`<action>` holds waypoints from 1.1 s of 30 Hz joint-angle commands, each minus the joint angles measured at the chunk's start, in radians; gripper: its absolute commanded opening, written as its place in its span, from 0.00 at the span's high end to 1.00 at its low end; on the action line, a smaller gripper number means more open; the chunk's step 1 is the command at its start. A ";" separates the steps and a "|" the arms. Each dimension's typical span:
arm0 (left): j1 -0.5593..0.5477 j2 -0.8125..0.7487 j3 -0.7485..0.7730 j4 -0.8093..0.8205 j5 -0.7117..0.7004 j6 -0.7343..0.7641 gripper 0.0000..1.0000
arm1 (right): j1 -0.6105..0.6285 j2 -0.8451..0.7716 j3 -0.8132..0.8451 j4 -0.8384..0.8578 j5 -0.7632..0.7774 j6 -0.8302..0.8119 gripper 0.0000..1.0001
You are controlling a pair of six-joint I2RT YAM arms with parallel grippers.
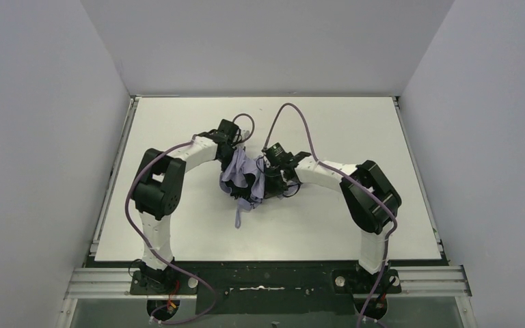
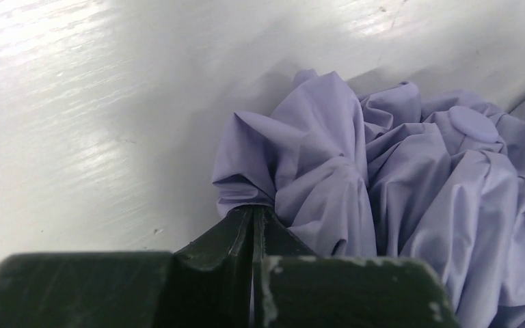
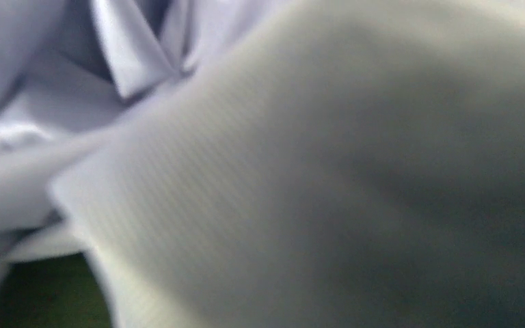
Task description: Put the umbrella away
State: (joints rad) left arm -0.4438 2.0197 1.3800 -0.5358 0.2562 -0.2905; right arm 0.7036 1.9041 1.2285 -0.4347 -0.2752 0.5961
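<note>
The umbrella (image 1: 245,179) lies crumpled in the middle of the white table (image 1: 355,225), lavender fabric bunched up with black showing inside. A thin lavender strap (image 1: 239,213) trails from it toward the near edge. My left gripper (image 1: 234,152) is at the bundle's far left side. In the left wrist view its fingers (image 2: 236,229) are shut on a pinched fold of the canopy (image 2: 314,164), next to a round lavender cap (image 2: 474,123). My right gripper (image 1: 268,176) is buried in the bundle's right side. Blurred fabric (image 3: 314,178) covers the right wrist lens and hides the fingers.
Grey walls (image 1: 41,137) enclose the table on three sides. Both arms arch inward from their bases at the near edge, elbows (image 1: 158,183) out to the sides. Purple cables (image 1: 294,113) loop above the wrists. A metal rail (image 1: 109,184) borders the table's left side.
</note>
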 commanded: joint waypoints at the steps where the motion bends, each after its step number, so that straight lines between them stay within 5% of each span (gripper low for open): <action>1: -0.054 -0.004 0.004 0.054 0.131 0.043 1.00 | 0.031 -0.043 0.015 0.148 0.010 0.006 1.00; 14: -0.026 0.047 0.194 -0.116 -0.016 0.211 1.00 | 0.035 -0.130 -0.077 0.287 -0.221 -0.066 0.98; 24: 0.008 0.083 0.406 -0.214 -0.068 0.372 0.96 | 0.034 -0.392 -0.213 0.065 -0.146 -0.189 0.87; 33: 0.054 -0.097 0.318 -0.113 -0.088 0.304 0.96 | 0.018 -0.539 -0.055 -0.281 -0.092 -0.437 0.89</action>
State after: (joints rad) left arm -0.4156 2.0922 1.7306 -0.7101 0.1787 0.0368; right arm 0.7326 1.4361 1.0634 -0.5613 -0.3874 0.3107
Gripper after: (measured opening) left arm 0.039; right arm 0.116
